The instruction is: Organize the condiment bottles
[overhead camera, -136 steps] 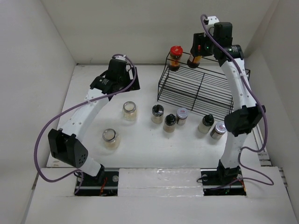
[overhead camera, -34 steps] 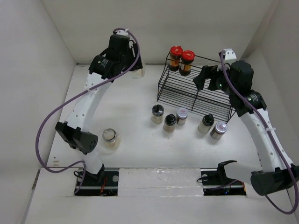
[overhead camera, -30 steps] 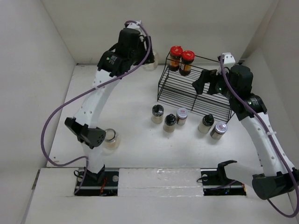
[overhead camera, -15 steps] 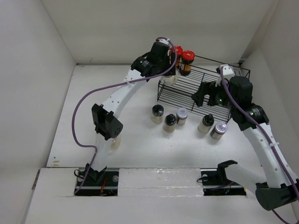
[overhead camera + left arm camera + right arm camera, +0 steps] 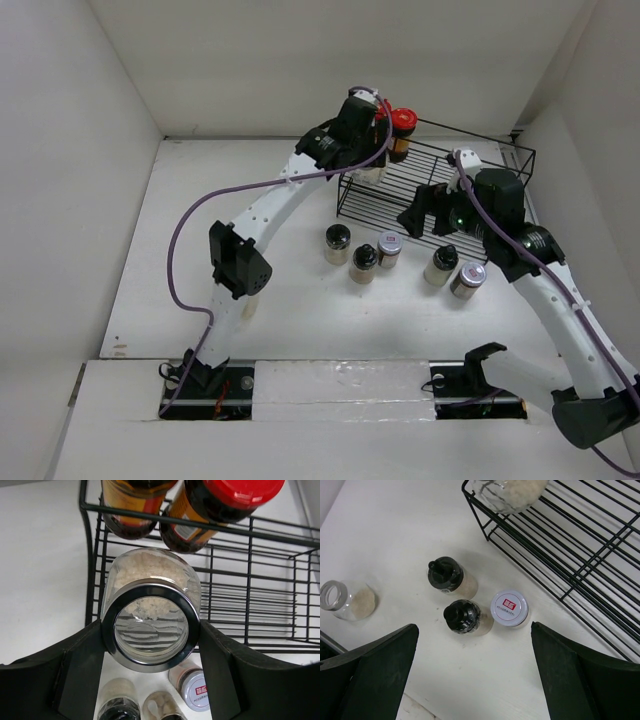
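My left gripper (image 5: pixel 151 630) is shut on a clear jar (image 5: pixel 150 587) of beige powder with a silver-rimmed lid. It holds the jar over the left end of the black wire rack (image 5: pixel 250 585), just in front of two red-lidded bottles (image 5: pixel 235 500) (image 5: pixel 132 507). In the top view that gripper (image 5: pixel 366 165) covers one of the red lids; the other bottle (image 5: pixel 403 121) shows. My right gripper (image 5: pixel 475 672) hangs open and empty above the table at the rack's front (image 5: pixel 424 212). Below it stand two black-lidded jars (image 5: pixel 445 575) (image 5: pixel 463 617) and a white-lidded jar (image 5: pixel 509 608).
Two more jars (image 5: pixel 441 264) (image 5: pixel 467 279) stand by the rack's front right corner. A clear-lidded jar (image 5: pixel 346 600) sits alone at the near left, mostly behind my left arm's elbow (image 5: pixel 238 268) in the top view. White walls enclose the table.
My left arm has swung right from the back left of the table, carrying the clear jar to the rack's left end. My right gripper has moved toward the near side and lower, staying open.
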### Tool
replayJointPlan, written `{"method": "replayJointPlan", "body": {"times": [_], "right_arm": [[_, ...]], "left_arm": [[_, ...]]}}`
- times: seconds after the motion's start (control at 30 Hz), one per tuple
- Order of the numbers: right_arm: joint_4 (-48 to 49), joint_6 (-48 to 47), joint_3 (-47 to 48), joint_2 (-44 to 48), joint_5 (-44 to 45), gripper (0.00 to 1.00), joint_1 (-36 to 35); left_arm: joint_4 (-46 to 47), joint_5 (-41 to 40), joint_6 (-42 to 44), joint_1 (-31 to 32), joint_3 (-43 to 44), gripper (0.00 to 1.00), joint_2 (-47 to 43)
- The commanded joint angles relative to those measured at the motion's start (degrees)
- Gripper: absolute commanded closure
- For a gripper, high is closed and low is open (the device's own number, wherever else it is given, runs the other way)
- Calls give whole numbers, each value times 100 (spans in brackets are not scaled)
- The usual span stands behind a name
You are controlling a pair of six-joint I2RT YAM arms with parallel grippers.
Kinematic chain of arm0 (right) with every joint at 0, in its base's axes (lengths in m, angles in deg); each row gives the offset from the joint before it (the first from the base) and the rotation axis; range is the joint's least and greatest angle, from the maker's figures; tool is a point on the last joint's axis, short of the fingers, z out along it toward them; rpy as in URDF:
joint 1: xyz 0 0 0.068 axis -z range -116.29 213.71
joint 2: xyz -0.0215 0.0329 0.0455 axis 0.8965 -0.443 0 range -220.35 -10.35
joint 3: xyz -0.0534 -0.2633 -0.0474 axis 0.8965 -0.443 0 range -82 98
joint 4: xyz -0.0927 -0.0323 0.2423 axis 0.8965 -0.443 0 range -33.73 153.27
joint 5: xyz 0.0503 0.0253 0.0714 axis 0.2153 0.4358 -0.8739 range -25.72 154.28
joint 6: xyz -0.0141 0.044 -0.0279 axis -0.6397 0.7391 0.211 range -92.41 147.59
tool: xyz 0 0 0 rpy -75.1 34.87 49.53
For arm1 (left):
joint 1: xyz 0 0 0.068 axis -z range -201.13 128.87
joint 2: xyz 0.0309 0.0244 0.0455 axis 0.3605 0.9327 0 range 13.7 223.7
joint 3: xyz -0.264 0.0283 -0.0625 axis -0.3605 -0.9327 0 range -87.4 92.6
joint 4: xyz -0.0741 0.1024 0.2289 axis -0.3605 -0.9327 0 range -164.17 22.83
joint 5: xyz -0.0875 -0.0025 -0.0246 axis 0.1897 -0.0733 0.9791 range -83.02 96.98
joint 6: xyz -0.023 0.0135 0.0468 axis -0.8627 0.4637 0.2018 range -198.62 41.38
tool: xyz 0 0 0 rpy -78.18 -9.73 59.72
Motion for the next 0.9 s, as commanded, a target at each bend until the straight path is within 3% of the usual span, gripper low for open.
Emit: {"method": "replayJointPlan", "body": {"times": [0.0,0.13,0.17,0.3,0.5,0.67,0.87], "right_arm": [[253,53,17,14,12,0,-130],[253,53,-36,14,64,0,-183],[253,53,-36,14,65,0,-183],[253,53,-36,-38,126,0,-183],[253,53,140,-152,179,0,-183],[253,-9,306,-214,179,0,-183],[314,-61,412,-320,249,1,-130]], "left_arm": [[246,-316,129,75,86,68,-108],[193,-474,242,75,86,58,67],[193,-640,243,136,86,48,68],[193,-704,304,207,86,30,181],[299,-642,304,207,243,16,235],[369,-589,252,207,305,11,182],[431,-589,199,207,305,2,-432]]}}
